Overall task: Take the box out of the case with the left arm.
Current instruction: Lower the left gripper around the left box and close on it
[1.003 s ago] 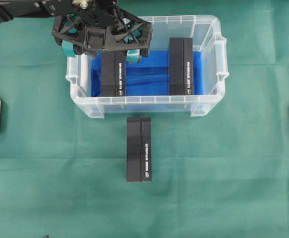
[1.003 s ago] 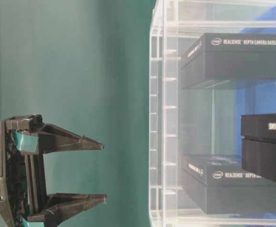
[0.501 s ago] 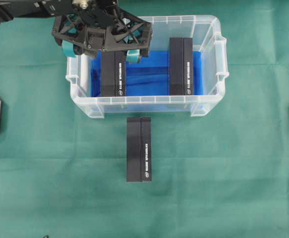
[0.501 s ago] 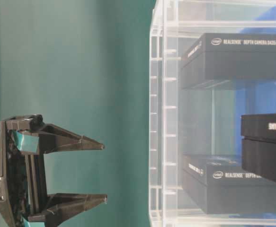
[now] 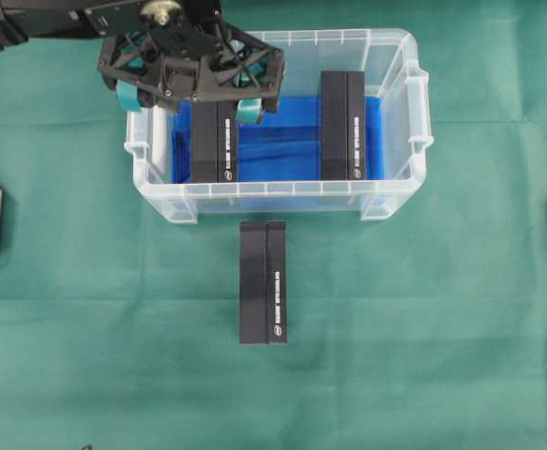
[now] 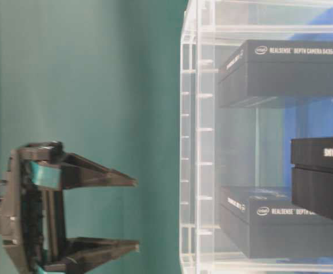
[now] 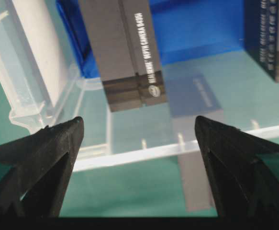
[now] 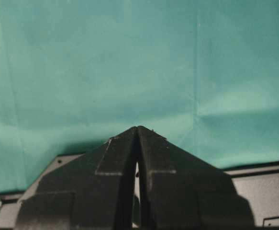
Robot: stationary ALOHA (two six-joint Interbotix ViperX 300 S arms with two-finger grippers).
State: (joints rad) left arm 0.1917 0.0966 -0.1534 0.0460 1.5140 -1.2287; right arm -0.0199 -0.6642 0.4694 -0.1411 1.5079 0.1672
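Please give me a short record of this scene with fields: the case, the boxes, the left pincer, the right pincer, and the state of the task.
case: clear plastic case with blue lining, on the green cloth
boxes inside: left box and right box, both black, lying apart
box outside: third black box on the cloth in front of the case
left pincer: open, above the left box, holding nothing
right pincer: shut, empty, away from the case
task state: no box gripped yet

The case (image 5: 400,122) is clear, glossy plastic with a shiny blue lining (image 5: 278,141). Between the fingers (image 7: 39,158), the box (image 7: 122,52) looks like matt dark card with pale print. The fingers are matt black plastic. Creased green cloth covers the surface (image 5: 423,328).
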